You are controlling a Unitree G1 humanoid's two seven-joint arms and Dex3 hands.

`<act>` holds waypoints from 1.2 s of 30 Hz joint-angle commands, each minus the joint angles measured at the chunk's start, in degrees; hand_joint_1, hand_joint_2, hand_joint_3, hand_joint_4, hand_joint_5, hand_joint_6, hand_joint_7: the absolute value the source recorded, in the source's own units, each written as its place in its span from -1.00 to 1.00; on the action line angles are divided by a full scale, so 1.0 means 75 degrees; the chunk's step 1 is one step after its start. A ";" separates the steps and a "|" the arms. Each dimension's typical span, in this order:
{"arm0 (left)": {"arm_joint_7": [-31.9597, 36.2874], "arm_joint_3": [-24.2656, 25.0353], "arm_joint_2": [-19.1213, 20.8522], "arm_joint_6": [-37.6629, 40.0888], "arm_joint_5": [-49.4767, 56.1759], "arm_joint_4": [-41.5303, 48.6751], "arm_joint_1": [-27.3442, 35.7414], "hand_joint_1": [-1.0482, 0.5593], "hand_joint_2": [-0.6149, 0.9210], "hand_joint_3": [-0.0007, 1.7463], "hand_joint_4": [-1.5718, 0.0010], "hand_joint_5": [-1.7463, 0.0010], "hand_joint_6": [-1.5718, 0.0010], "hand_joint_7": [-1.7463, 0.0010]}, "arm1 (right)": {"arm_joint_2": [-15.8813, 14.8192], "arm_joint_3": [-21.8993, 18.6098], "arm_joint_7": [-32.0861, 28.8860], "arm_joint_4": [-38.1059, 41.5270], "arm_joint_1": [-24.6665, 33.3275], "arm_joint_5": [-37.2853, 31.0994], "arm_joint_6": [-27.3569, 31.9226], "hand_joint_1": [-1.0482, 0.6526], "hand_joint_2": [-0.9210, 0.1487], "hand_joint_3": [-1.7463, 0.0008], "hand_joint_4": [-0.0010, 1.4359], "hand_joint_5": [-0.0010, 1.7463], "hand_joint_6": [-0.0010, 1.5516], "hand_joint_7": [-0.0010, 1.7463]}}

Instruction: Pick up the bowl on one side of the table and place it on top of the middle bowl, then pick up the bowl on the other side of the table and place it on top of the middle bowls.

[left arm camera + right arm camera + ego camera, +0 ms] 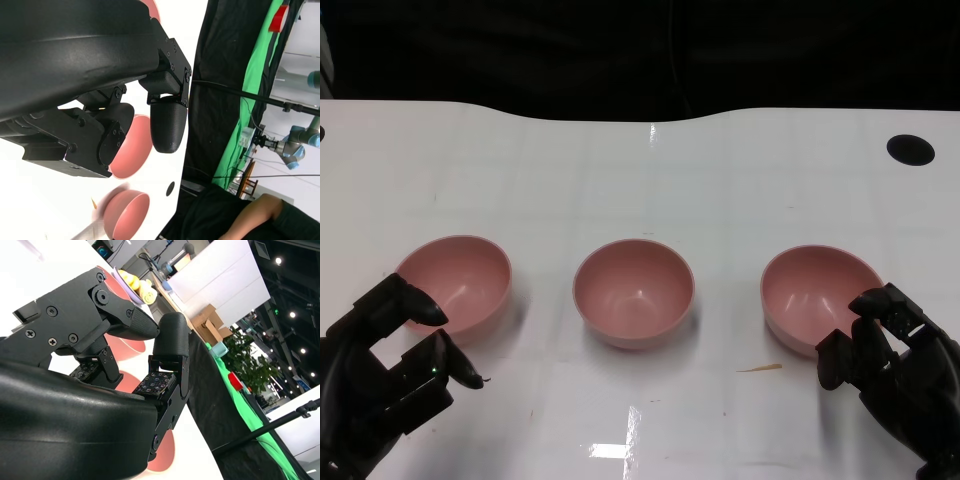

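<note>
Three round pink plastic bowls are seen in a row on the white worktop (pixel 640 180), all apart: the left bowl (pixel 455 282), the middle bowl (pixel 633 292) and the right bowl (pixel 820 297). Nothing is stacked yet. The left robot hand (pixel 390 375) is held empty with fingers apart, just near of the left bowl. The right robot hand (pixel 895 365) is held empty, fingers parted, just near of the right bowl's rim. A smooth, thin rim could be lost from the fingers, or the bowl pushed away across the glossy surface.
</note>
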 commanded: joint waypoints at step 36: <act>0.1383 -0.1172 0.1034 -0.3961 0.8047 -0.0841 0.0253 0.16 0.78 -0.83 -0.02 0.33 -0.18 0.57 | -0.0069 -0.0052 0.0062 0.0201 -0.0165 -0.0058 -0.0177 0.20 -0.28 -0.30 0.28 0.91 0.19 0.45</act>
